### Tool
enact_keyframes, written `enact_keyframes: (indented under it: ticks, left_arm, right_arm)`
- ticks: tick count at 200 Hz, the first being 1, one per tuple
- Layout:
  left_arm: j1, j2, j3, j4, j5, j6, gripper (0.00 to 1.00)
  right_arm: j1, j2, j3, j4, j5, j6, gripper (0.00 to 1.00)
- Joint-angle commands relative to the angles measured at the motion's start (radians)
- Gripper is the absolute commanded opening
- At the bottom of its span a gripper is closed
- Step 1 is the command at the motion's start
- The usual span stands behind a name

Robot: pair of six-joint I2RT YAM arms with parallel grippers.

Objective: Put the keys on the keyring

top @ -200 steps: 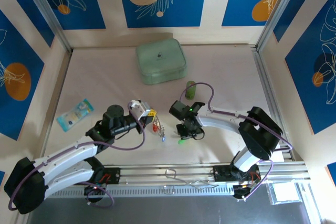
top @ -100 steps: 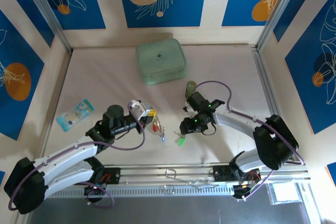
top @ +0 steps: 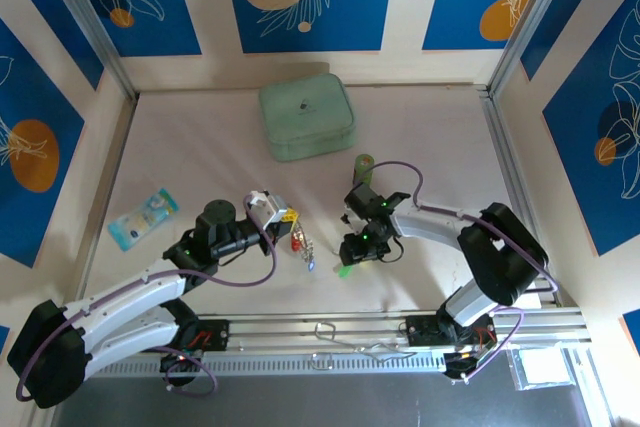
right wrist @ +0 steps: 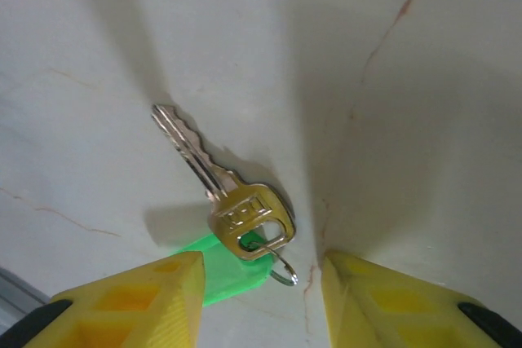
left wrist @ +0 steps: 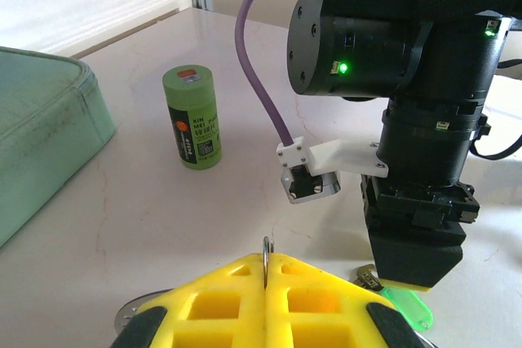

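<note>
A pale marbled table [top: 200, 147] sits inside blue leaf-patterned walls, with a rounded mint-green case [top: 306, 119] at its back. Well in front of the case to the left, the left gripper [top: 288, 219] is pinched tight on a silvery metal keyring [top: 304, 246]. A red-headed key [top: 297, 238] and a blue-headed key [top: 311, 265] dangle from it. In front of the case to the right, past an upright green cylinder [top: 364, 169], the right gripper [top: 352, 253] has its jaws parted. They straddle a brass key with a green plastic tag [right wrist: 245, 216], which lies flat on the table.

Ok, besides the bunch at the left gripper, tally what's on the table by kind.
Mint-green case: 1
Green cylinder: 1
Blue packet: 1
Green-tagged key: 1
Total: 4
</note>
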Motion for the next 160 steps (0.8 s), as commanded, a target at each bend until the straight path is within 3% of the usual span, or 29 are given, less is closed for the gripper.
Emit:
enact_keyframes:
  ticks: [1,56,160]
  left_arm:
    - [-0.002,-0.005,0.039,0.015,0.02,0.011,0.0]
    - [-0.001,-0.002,0.038,0.017,0.021,0.014,0.0]
    - [0.0,-0.002,0.039,0.02,0.021,0.014,0.0]
  right_arm:
    - [0.021,0.022,0.023,-0.027,0.013,-0.002,0.39]
    - [0.04,0.033,0.046,-0.036,0.028,0.007,0.25]
    - [0.047,0.022,0.061,-0.053,0.038,0.007,0.09]
